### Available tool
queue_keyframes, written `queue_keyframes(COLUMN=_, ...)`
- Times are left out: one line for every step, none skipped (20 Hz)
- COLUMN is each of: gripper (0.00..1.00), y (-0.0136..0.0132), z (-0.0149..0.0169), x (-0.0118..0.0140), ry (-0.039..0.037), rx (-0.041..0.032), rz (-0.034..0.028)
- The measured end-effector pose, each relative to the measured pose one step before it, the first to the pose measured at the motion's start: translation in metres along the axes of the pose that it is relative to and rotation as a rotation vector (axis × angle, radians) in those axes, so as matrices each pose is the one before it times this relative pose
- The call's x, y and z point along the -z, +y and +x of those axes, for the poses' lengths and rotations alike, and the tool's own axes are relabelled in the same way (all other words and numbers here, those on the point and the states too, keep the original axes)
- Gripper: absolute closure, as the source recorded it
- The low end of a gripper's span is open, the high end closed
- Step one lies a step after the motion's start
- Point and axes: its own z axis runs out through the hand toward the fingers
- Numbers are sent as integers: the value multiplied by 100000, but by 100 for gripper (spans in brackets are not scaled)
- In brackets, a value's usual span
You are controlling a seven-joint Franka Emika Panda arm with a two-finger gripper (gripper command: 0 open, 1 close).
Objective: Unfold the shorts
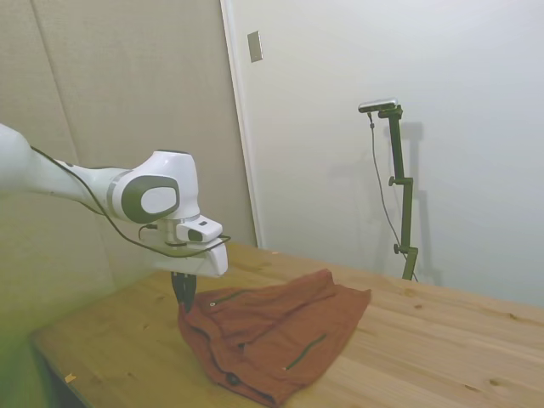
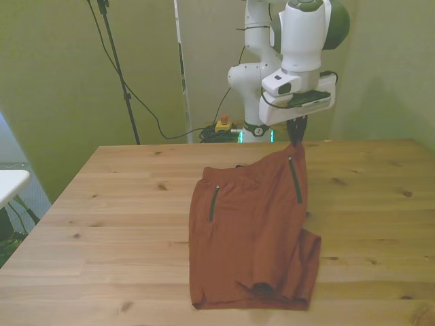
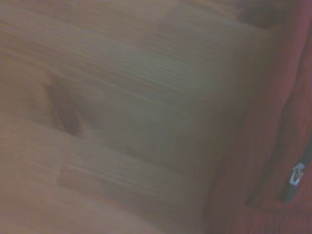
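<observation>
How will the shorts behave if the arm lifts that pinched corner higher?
Probably floppy: the shorts already peak into a tent under the end effector while the rest lies on the table. Likely light, since one corner pinch raises that edge. The trailing cloth may drag along the wood rather than open out.

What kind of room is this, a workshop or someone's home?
Most likely a robotics lab or test room. A white robot arm with its gripper lifting a corner of the shorts works at a bare wooden table, cables trail along the plain wall, and nothing homely is in view.
</observation>
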Motion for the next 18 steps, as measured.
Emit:
queue_keyframes(gripper=0, y=-361, z=-630, x=-141, ry=12, rx=712, rz=-470)
queue_keyframes(gripper=0, y=-311, z=-496, x=-280, ry=-289, rx=444, rz=-604)
queue_keyframes(gripper=0, y=-233, z=-384, x=-345, ry=-412, rx=496, rz=-711)
queue_keyframes(gripper=0, y=-169, z=-261, x=-369, ry=-355, rx=326, rz=-525)
queue_keyframes(gripper=0, y=-101, z=-166, x=-361, ry=-179, rx=212, rz=-317)
queue_keyframes(gripper=0, y=-35, z=-91, x=-264, ry=-95, rx=150, rz=-169)
queue_keyframes(gripper=0, y=-23, z=-77, x=-171, ry=-147, rx=155, rz=-221)
queue_keyframes(gripper=0, y=-51, z=-97, x=-149, ry=-118, rx=280, rz=-332)
queue_keyframes(gripper=0, y=-81, z=-131, x=-179, ry=-124, rx=408, rz=-446)
queue_keyframes(gripper=0, y=-141, z=-165, x=-168, ry=-140, rx=486, rz=-409)
queue_keyframes(gripper=0, y=-177, z=-166, x=-127, ry=-127, rx=485, rz=-276)
queue_keyframes(gripper=0, y=-213, z=-183, x=-97, ry=-93, rx=524, rz=-226)
queue_keyframes(gripper=0, y=-189, z=-159, x=-58, ry=-31, rx=385, rz=-166)
queue_keyframes(gripper=0, y=-154, z=-120, x=-31, ry=4, rx=312, rz=-124)
queue_keyframes(gripper=0, y=-129, z=-92, x=-20, ry=5, rx=201, rz=-84)
queue_keyframes(gripper=0, y=-49, z=-40, x=3, ry=27, rx=2, rz=-19)
queue_keyframes(gripper=0, y=14, z=-7, x=55, ry=113, rx=-185, rz=65)
queue_keyframes(gripper=0, y=149, z=122, x=190, ry=333, rx=-912, rz=347)
